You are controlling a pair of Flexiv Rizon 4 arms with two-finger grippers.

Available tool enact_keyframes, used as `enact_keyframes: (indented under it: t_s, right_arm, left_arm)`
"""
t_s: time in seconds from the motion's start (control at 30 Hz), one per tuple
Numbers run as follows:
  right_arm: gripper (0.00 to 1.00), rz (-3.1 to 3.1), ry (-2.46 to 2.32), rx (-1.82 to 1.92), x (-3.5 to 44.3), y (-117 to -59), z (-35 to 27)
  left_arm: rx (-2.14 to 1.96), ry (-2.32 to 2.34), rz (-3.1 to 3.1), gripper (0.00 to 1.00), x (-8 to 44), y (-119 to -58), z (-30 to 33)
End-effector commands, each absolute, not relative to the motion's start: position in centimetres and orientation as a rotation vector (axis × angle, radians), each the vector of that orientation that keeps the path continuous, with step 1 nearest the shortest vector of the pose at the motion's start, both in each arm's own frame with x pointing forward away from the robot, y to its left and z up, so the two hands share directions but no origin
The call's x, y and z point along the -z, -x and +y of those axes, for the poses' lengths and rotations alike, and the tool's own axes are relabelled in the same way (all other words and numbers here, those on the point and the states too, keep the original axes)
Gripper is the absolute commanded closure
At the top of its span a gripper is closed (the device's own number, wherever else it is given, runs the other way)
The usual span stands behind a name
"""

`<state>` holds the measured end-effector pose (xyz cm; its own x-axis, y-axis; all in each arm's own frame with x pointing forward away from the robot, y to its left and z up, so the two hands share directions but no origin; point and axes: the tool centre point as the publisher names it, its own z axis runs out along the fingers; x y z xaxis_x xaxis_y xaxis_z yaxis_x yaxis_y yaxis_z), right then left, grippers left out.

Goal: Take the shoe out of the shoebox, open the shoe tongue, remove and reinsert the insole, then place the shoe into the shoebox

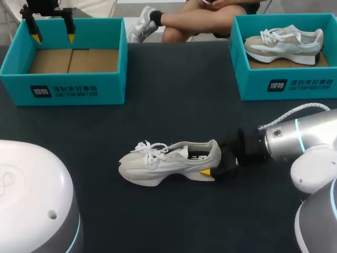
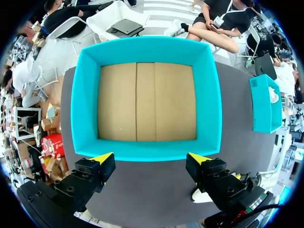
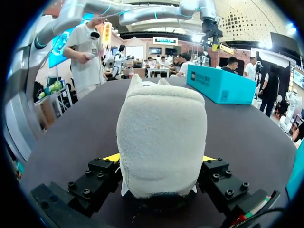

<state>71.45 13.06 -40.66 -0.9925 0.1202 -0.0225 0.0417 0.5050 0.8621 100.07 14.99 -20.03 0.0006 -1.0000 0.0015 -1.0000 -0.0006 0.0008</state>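
Right jaws are clamping the heel of the shoe (image 1: 168,161), one yellow fingertip (image 3: 111,157) pressing on each side of it. The right arm (image 1: 295,139) is coming in low from the right side of the desk (image 1: 174,105).

The shoe is standing upright on its sole near the middle of the desk, outside any box. Its long axis is running side to side across the desk. The heel is facing the right arm and the toe is pointing toward the robot's left. Seen from the right wrist, the shoe is stretching straight ahead of the jaws, with the heel filling the gap between them.

The shoe is a cream-white trainer with a fuzzy, towel-like heel, a thick pale sole and loose white laces (image 1: 150,149) bunching over the front half. A dark patch is showing inside the opening just ahead of the heel, probably the insole.

Left jaws are hanging wide apart and holding nothing above the empty teal shoebox (image 1: 63,87) at the far left of the desk, well apart from the shoe. Plain brown cardboard is showing on that box's floor.

With the right jaws steadying the heel, the tongue and laces are lying on the side toward the left arm, so the tongue-opening step looks like work for the left jaws, which would first have to travel across.

A second teal box (image 1: 284,87) at the far right is holding another trainer (image 1: 284,42).
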Motion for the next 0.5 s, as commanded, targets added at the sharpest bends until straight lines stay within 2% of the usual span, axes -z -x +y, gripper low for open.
enact_keyframes:
  t_s: [0.03, 0.5]
  right_arm:
    - [1.0, 2.677, -0.139, -1.509, 40.6, -71.6, 12.7]
    - [1.0, 2.679, -0.149, -1.512, 41.8, -71.6, 13.0]
  left_arm:
    - [0.0, -2.221, -2.22, 0.0, 20.0, -100.1, 15.0]
    - [0.0, -2.221, -2.22, 0.0, 20.0, -100.1, 15.0]
